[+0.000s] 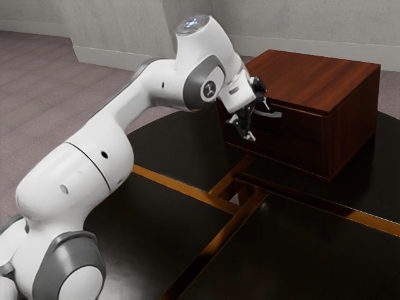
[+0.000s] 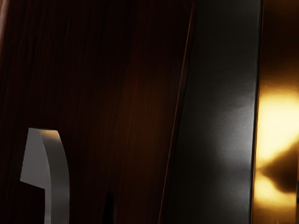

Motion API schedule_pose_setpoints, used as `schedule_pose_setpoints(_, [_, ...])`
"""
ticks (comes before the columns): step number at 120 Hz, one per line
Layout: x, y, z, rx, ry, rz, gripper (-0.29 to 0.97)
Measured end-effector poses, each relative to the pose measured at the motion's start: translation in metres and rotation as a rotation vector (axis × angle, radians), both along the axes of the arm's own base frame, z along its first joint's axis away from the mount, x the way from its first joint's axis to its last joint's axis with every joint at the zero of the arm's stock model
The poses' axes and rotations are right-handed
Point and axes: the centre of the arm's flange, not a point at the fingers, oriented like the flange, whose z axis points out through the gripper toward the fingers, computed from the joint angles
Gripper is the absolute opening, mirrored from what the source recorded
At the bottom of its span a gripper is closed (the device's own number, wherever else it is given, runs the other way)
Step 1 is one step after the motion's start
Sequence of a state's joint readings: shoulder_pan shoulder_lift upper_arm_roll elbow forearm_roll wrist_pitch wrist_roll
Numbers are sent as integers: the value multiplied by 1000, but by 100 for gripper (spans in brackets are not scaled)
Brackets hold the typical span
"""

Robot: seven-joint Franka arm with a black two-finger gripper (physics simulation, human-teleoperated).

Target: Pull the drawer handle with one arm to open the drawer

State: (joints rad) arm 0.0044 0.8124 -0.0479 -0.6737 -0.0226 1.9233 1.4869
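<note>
Handle cut by wrist view's edge

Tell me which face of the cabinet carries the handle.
The shaded face turned toward the arm: the grey handle juts from it, beside the gripper. The top and the other visible side are bare wood.

Dark red-brown wood, its grain lightly polished, clads the cabinet and drawer. The handle is smooth, satin grey metal. The worktop is glossy black, crossed by shiny amber strips. The arm wears smooth white and grey plastic shells. The floor looks matt and carpet-rough.
</note>
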Motion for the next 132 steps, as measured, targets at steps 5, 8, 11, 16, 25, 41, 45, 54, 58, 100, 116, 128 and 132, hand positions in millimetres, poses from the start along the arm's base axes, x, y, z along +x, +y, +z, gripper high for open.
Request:
schedule_pose_setpoints(5, [1, 1, -2, 1, 2, -3, 68])
schedule_pose_setpoints(8, [1, 2, -3, 2, 2, -4, 68])
schedule_pose_setpoints(11, [1, 2, -4, 3, 3, -5, 68])
schedule_pose_setpoints(16, [2, 4, -7, 3, 5, -6, 68])
schedule_pose_setpoints(25, [4, 6, -11, 3, 8, -9, 69])
schedule_pose_setpoints(41, [4, 7, -11, 4, 3, -15, 66])
schedule_pose_setpoints(45, [4, 7, -9, 5, 1, -17, 64])
schedule_pose_setpoints(54, [3, 7, -8, 4, 0, -20, 64])
schedule_pose_setpoints(58, [3, 9, -6, 7, -1, -18, 65])
schedule_pose_setpoints(100, [-2, 21, 0, -4, 9, -2, 64])
schedule_pose_setpoints(116, [-3, 21, -3, -8, 20, -3, 68])
schedule_pose_setpoints(128, [-7, 22, -2, -13, 29, -2, 68])
schedule_pose_setpoints(132, [-8, 22, 0, -14, 29, -2, 67])
